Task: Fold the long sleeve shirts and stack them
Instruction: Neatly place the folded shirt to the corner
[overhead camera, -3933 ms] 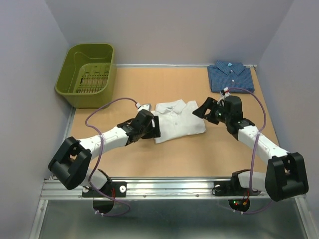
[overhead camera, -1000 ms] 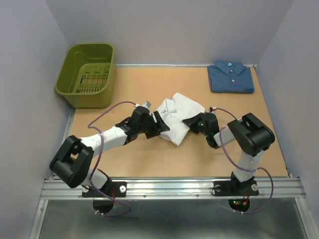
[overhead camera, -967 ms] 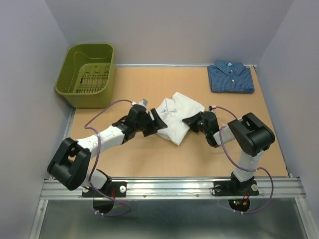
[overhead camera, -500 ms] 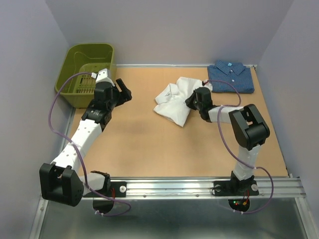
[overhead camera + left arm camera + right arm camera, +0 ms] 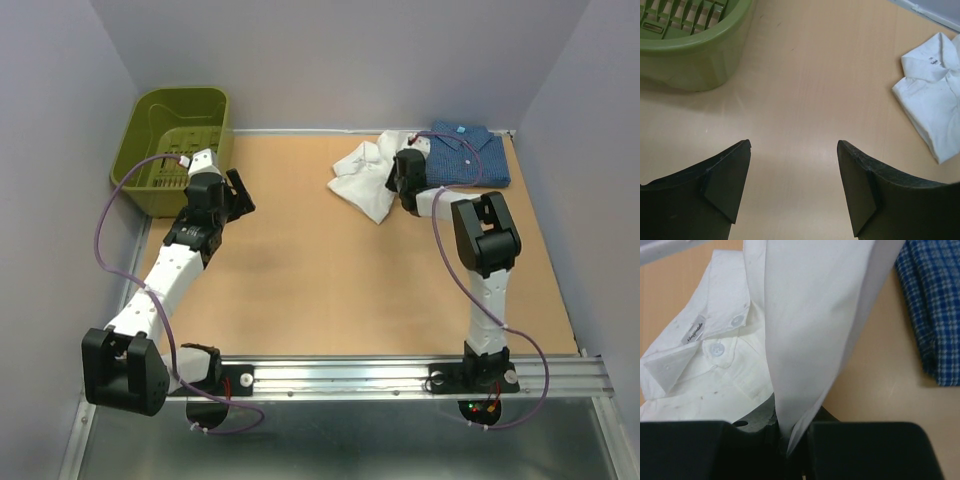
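The folded white shirt (image 5: 365, 175) lies at the back of the table, its right edge pinched in my right gripper (image 5: 405, 172). In the right wrist view a fold of white cloth (image 5: 810, 340) runs down into the shut jaws of that gripper (image 5: 790, 442), with the collar and buttons (image 5: 715, 347) to the left. The folded dark blue shirt (image 5: 465, 152) lies just right of it in the back right corner; its checked cloth (image 5: 935, 315) shows at the right edge. My left gripper (image 5: 238, 190) hovers open beside the bin, nothing between its fingers (image 5: 727, 180).
A green plastic bin (image 5: 175, 150) stands at the back left corner; its wall (image 5: 690, 60) is close ahead of the left gripper. The grey walls enclose the table on three sides. The white shirt (image 5: 935, 95) shows far right in the left wrist view.
My right gripper has dragged the white shirt back and to the right, up against the blue shirt. The left arm let go, swung left to the bin and has settled there.
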Action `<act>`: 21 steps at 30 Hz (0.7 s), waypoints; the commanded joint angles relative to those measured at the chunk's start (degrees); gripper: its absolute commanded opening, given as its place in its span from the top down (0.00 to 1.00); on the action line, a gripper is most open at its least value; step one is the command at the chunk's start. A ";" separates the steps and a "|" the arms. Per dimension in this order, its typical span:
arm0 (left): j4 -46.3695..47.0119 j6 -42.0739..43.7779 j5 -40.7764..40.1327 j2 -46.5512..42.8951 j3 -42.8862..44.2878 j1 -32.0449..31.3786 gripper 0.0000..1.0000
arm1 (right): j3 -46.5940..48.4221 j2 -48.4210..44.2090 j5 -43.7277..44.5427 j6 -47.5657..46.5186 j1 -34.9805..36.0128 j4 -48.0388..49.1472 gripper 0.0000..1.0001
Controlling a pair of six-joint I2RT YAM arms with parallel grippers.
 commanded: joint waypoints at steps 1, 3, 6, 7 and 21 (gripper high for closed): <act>0.96 1.21 -2.19 -0.03 -0.24 0.23 0.20 | 9.11 3.20 3.63 -5.57 -2.78 5.57 0.99; 0.95 1.21 -2.19 0.15 -0.24 0.23 0.20 | 12.36 4.96 4.60 -6.80 -3.83 6.54 0.99; 1.13 0.95 -1.75 0.32 -0.42 0.23 0.20 | 19.56 8.30 8.45 -10.67 -4.62 8.56 1.00; 1.13 1.04 -1.84 0.32 -0.59 0.23 0.20 | 21.41 9.61 9.34 -11.11 -5.15 8.56 0.99; 1.75 0.51 -0.35 1.29 -0.77 0.23 0.20 | 13.62 1.55 18.66 4.35 -17.97 17.53 0.99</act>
